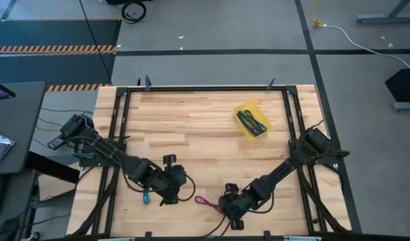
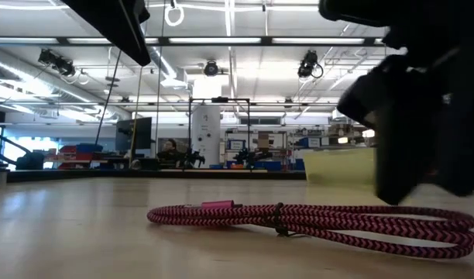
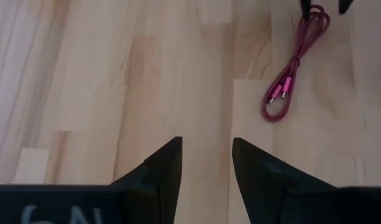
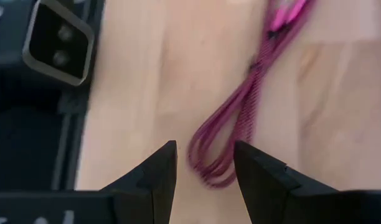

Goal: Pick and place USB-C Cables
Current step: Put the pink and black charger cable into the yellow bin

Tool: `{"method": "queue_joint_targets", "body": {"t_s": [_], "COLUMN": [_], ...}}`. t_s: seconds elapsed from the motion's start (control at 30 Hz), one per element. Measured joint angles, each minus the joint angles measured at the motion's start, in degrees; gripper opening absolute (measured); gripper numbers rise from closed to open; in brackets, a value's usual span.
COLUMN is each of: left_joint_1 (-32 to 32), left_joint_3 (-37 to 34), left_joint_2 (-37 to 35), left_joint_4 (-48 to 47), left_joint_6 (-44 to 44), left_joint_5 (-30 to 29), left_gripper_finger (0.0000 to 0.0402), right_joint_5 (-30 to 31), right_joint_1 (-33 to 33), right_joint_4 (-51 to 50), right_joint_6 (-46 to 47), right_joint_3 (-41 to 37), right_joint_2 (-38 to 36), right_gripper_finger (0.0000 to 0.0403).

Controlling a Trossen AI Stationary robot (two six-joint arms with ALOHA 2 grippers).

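Note:
A magenta USB-C cable bundle (image 1: 205,201) lies flat on the wood near the table's near edge, also visible in the low view (image 2: 314,220). My right gripper (image 4: 205,155) is open and low over it, its fingers on either side of the cable's looped end (image 4: 212,167) without visibly touching it. My left gripper (image 3: 206,154) is open over bare wood to the left of the magenta cable (image 3: 289,81). A teal cable (image 1: 145,197) lies beside the left arm. The small yellow tray (image 1: 244,110) holds green and dark cable bundles (image 1: 253,122).
The tray sits toward the far right of the table. A black frame rail (image 4: 60,118) and a camera housing (image 4: 56,43) run along the near edge close to the right gripper. Bare wood lies between the grippers and the tray.

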Motion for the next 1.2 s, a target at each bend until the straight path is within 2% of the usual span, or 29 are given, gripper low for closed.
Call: {"method": "queue_joint_targets", "body": {"t_s": [0.13,0.4,0.77,0.9,1.07,1.2], "left_joint_1": [0.0,-0.2,-0.6,-0.6,-0.6,-0.6], "left_joint_3": [0.0,0.0,0.0,0.0,0.0,0.0], "left_joint_2": [0.0,0.0,0.0,0.0,0.0,0.0], "left_joint_4": [0.0,0.0,0.2,0.3,0.3,0.3], "left_joint_6": [1.2,3.0,3.1,3.1,3.1,3.0], "left_joint_5": [-0.2,-0.2,-0.2,-0.2,-0.2,-0.2], "left_gripper_finger": [0.0148,0.0149,0.0148,0.0148,0.0148,0.0148], "right_joint_5": [3.6,3.6,2.7,4.9,5.1,4.7], "right_joint_1": [-0.2,-1.6,-1.9,-1.6,-1.6,-2.0], "right_joint_4": [1.0,0.7,1.2,0.9,-0.1,-1.1], "right_joint_6": [-0.1,1.2,2.0,1.1,-1.7,-2.4], "right_joint_3": [0.0,0.0,0.3,0.2,0.0,0.0], "right_joint_2": [0.0,0.0,4.2,3.6,2.9,2.5], "right_gripper_finger": [0.0165,0.0165,0.016,0.0119,0.0021,0.0015]}}
